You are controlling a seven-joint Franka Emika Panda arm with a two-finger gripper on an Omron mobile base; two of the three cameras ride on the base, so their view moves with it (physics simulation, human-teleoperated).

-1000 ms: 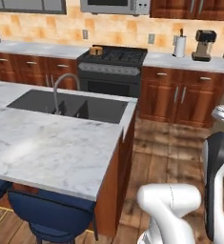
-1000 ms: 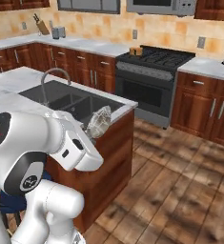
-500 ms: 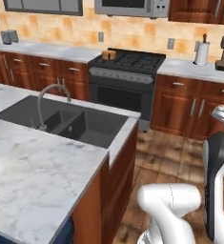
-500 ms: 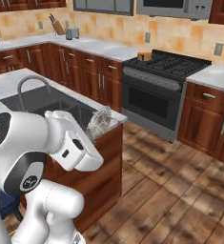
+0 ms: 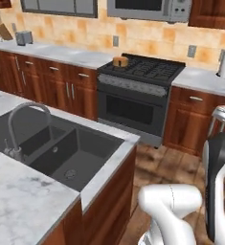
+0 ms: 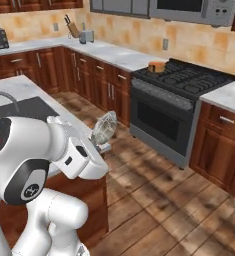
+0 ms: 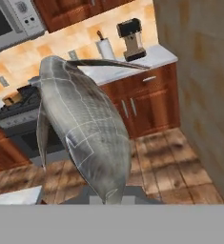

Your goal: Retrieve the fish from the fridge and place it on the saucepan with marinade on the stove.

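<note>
Fish (image 7: pixel 82 133) clamped between fingers, tail end down at fingertips, long axis running straight out ahead of them; fingertips themselves hidden behind body. Right base view: fish (image 6: pixel 104 129) carried at gripper (image 6: pixel 102 145), above island edge. Saucepan (image 6: pixel 156 66) on stove (image 6: pixel 189 80), well ahead of fingers, near left burner. Next judged: carry forward, lower over marinade.

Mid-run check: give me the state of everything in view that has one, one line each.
fish: held up off the floor at the gripper, clear of the counters.
gripper: shut on the fish.
saucepan: upright on the stove, nothing on it.
stove: oven door shut, no flame visible.
sink: both basins dry, tap not running.
microwave: door shut.
cabinet doors: all shut.
</note>
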